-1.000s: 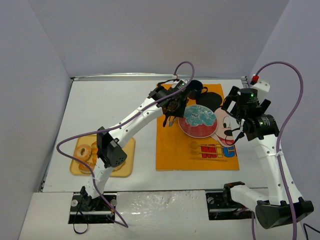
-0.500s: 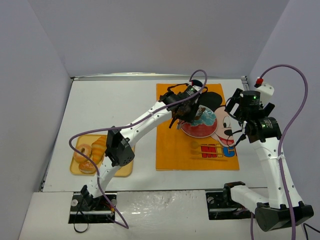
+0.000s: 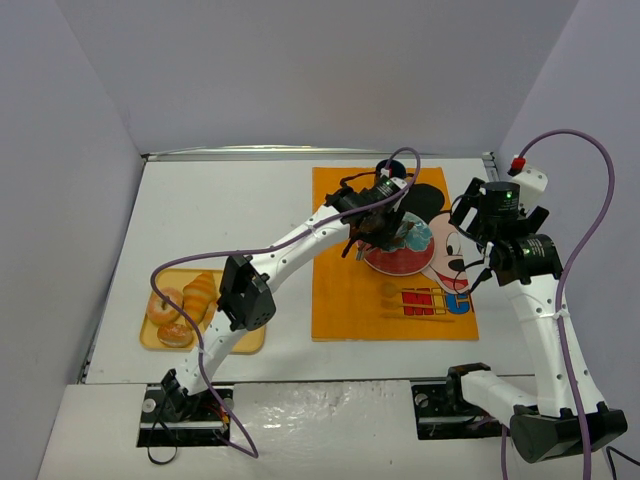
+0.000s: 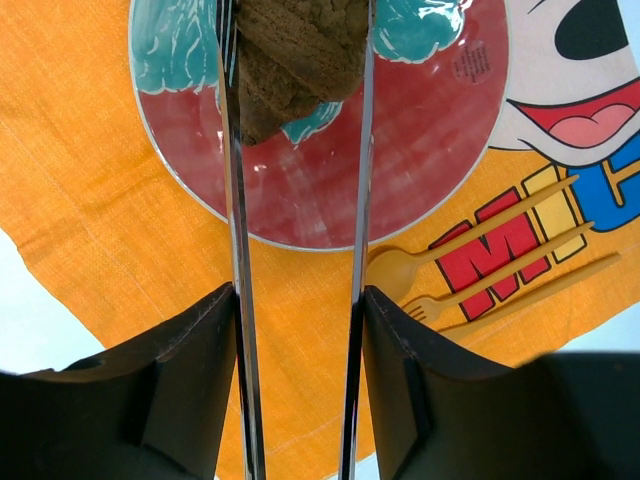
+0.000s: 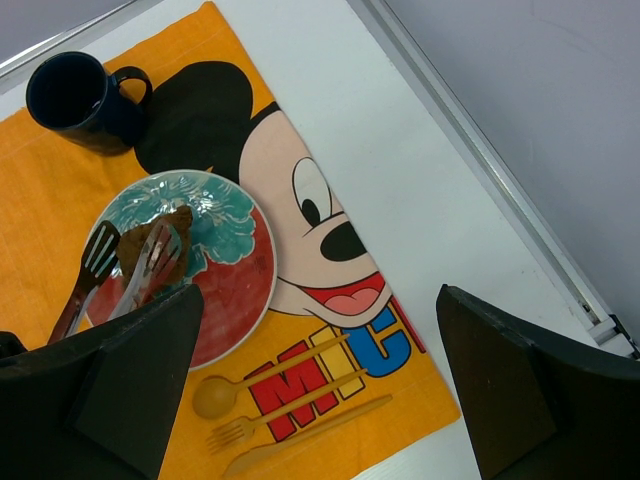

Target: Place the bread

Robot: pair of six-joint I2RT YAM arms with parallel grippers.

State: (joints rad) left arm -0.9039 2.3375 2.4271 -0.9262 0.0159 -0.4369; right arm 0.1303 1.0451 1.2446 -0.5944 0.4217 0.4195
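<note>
My left gripper (image 3: 372,215) (image 4: 297,385) is shut on metal tongs (image 4: 232,250). The tongs pinch the bread (image 4: 295,45), a small dark brown wedge, between their tips. The bread hangs just over the far left part of the red and teal plate (image 4: 420,150). In the right wrist view the bread (image 5: 160,238) sits at the plate's (image 5: 235,290) upper left with the tongs (image 5: 95,265) around it. I cannot tell whether it touches the plate. My right gripper (image 3: 497,215) (image 5: 320,400) is open and empty, above the mat's right edge.
The plate (image 3: 405,258) lies on an orange Mickey placemat (image 3: 350,300). A dark blue mug (image 5: 80,95) stands behind the plate. A yellow spoon, fork and knife (image 5: 290,400) lie in front of it. A yellow tray (image 3: 250,340) at the left holds donuts and a croissant (image 3: 198,296).
My left arm has moved right, carrying the tongs and bread from the mat's left part to over the plate. The right arm has barely moved.
</note>
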